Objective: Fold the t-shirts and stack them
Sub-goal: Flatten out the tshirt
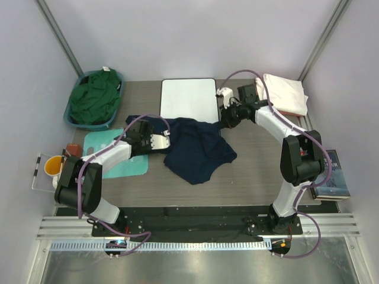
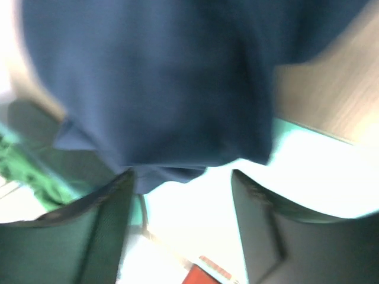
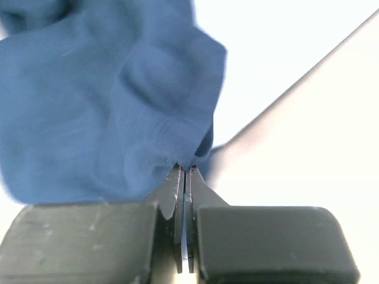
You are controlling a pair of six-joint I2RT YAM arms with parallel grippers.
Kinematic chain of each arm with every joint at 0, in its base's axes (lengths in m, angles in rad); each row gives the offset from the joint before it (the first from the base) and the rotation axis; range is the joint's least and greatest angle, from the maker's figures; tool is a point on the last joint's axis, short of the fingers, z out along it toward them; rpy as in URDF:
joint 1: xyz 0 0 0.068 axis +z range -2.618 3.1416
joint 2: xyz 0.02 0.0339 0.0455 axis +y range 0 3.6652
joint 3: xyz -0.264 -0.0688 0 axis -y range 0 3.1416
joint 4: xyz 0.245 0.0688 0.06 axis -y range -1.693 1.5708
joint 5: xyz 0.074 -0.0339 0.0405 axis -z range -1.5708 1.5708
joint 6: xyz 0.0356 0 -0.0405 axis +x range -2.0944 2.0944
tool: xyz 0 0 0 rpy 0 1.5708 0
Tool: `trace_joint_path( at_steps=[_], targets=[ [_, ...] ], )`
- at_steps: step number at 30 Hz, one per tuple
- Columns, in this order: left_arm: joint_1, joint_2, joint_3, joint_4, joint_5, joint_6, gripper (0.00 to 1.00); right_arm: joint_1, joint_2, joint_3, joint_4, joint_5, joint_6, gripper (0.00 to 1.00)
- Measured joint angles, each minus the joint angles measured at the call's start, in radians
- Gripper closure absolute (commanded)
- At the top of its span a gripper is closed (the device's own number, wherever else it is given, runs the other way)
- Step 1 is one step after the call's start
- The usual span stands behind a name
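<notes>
The navy t-shirt [image 1: 198, 151] lies crumpled in the middle of the table, part of it on the white board [image 1: 188, 97]. My right gripper [image 1: 222, 122] is at the shirt's far right edge. In the right wrist view it [image 3: 185, 170] is shut on a fold of the navy t-shirt [image 3: 100, 118]. My left gripper [image 1: 162, 141] is at the shirt's left side, over the teal mat [image 1: 121, 163]. Seen from the left wrist, it [image 2: 180, 177] stands open, and the navy t-shirt [image 2: 160, 83] hangs just beyond its fingertips, blurred. The green t-shirt [image 1: 95, 97] fills a basket. The cream-white t-shirt [image 1: 286, 92] lies folded at the back right on the salmon-pink one [image 1: 290, 113].
The blue basket [image 1: 70, 118] sits at the back left. An orange cup [image 1: 53, 165] in a clear tray and a small red thing [image 1: 72, 147] stand at the left edge. Books [image 1: 333, 177] lie at the right edge.
</notes>
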Motion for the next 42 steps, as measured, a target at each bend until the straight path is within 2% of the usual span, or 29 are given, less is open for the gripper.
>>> trace_joint_path(
  at_steps=[3,7,12,16,19,20,22,23,31,35,39,42],
  targets=[
    [-0.006,-0.024,-0.028,-0.041,0.026,-0.014,0.18,-0.004,0.000,0.117,-0.027,0.100,-0.148,0.99],
    [-0.021,-0.033,-0.031,-0.048,0.046,-0.051,0.19,-0.008,0.000,0.188,-0.042,0.157,-0.256,0.99],
    [-0.038,0.019,-0.092,0.078,-0.002,-0.121,0.21,-0.006,0.000,0.204,-0.058,0.178,-0.306,0.99],
    [-0.043,0.067,-0.081,0.180,-0.068,-0.174,0.25,-0.005,0.000,0.223,-0.075,0.189,-0.326,0.99],
    [-0.043,0.089,-0.080,0.232,-0.085,-0.214,0.58,-0.004,0.000,0.240,-0.074,0.195,-0.338,0.99],
    [-0.043,0.102,-0.080,0.243,-0.088,-0.222,0.79,-0.004,0.000,0.242,-0.074,0.195,-0.338,0.99],
    [-0.044,0.132,-0.080,0.259,-0.102,-0.242,0.96,-0.004,0.000,0.243,-0.075,0.195,-0.341,0.99],
    [-0.045,0.142,-0.080,0.261,-0.105,-0.246,1.00,-0.004,0.000,0.243,-0.076,0.196,-0.342,0.99],
    [-0.046,0.120,-0.071,0.196,-0.121,-0.246,1.00,-0.004,0.000,0.245,-0.076,0.221,-0.381,0.99],
    [-0.043,0.017,-0.034,0.068,-0.107,-0.223,1.00,-0.004,0.000,0.266,-0.080,0.275,-0.444,0.99],
    [-0.026,-0.126,0.093,-0.077,-0.051,-0.172,1.00,-0.004,0.000,0.303,-0.050,0.377,-0.544,0.99],
    [-0.011,-0.212,0.179,-0.119,-0.019,-0.129,1.00,-0.005,0.003,0.351,-0.003,0.465,-0.611,0.99]
  ],
)
